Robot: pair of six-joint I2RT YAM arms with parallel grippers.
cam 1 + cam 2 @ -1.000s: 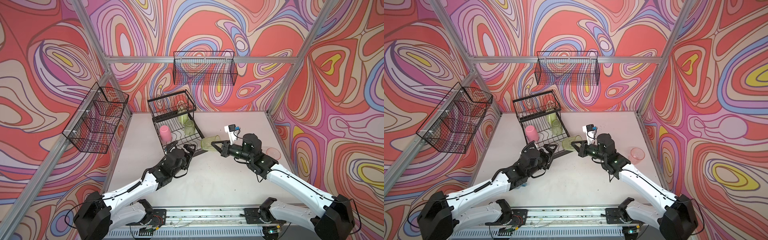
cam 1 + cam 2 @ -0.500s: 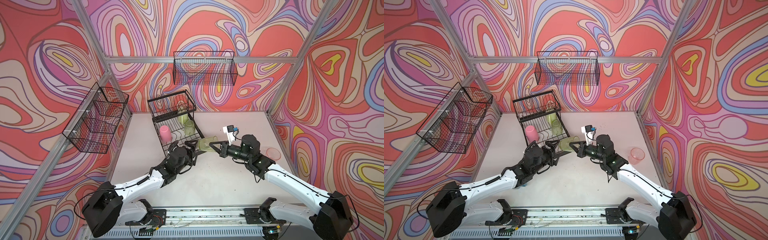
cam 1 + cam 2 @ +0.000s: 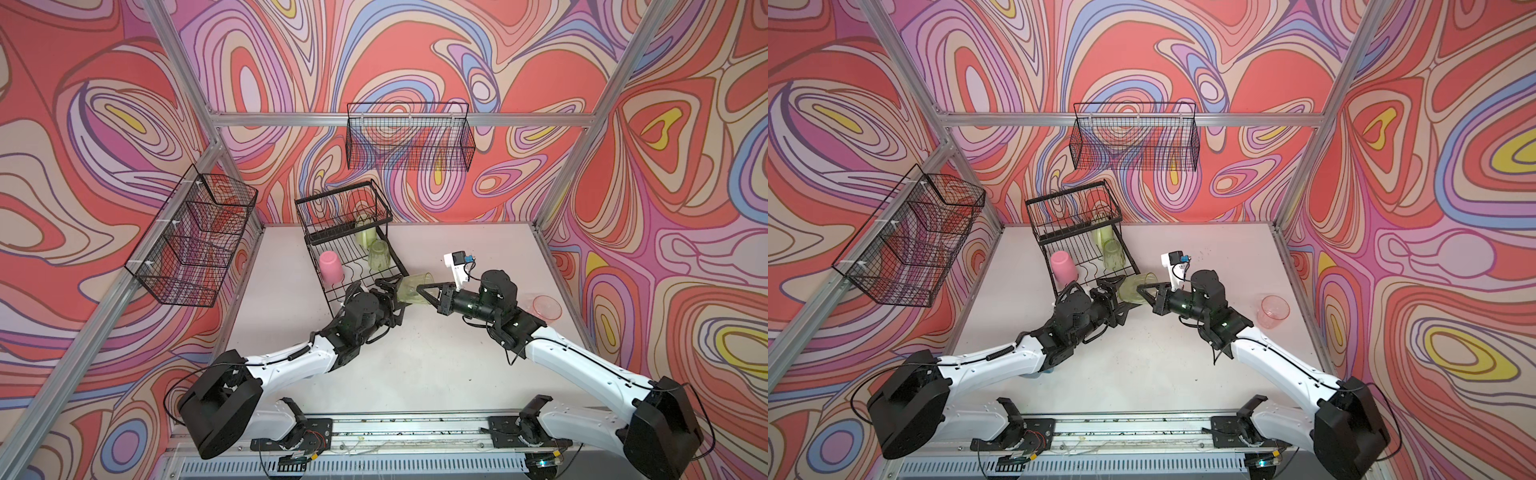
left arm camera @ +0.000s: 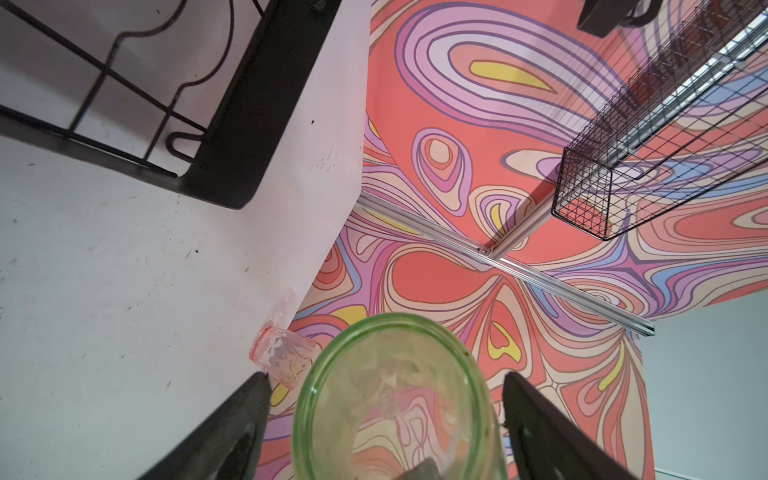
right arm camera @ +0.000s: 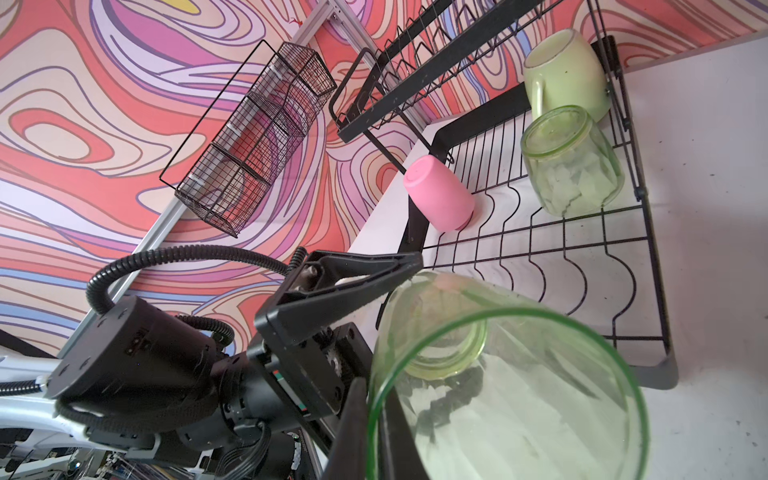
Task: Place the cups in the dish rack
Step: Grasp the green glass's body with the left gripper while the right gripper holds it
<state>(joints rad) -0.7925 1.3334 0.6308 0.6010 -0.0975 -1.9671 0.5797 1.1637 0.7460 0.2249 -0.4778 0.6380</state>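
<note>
Handover: left tool (image 3: 399,296) has advanced, jaws wide, flanking the clear green tumbler (image 3: 415,279) gripped by right tool (image 3: 422,289) (racking likely next).

Two clear green tumblers (image 3: 379,256) (image 3: 409,286), one opaque pink tumbler (image 3: 331,267), one clear pink tumbler (image 3: 547,306) and one pale green mug (image 3: 365,235) are counted. One dish rack (image 3: 309,240), two wall baskets (image 3: 409,141) (image 3: 195,245) and two arms (image 3: 291,361) (image 3: 582,361) are logged.

Nearest the silver slotted base rail (image 3: 415,426) sit boxy black shoulder housings (image 3: 216,409), then glossy white link shells (image 3: 286,368) (a coiled black cable (image 3: 297,353) runs along the left one) and black cylindrical wrists (image 3: 469,303). Farthest from the rail, left gripper (image 3: 397,297) and right gripper (image 3: 422,289) show matte black triangular fingers (image 5: 345,286).
</note>
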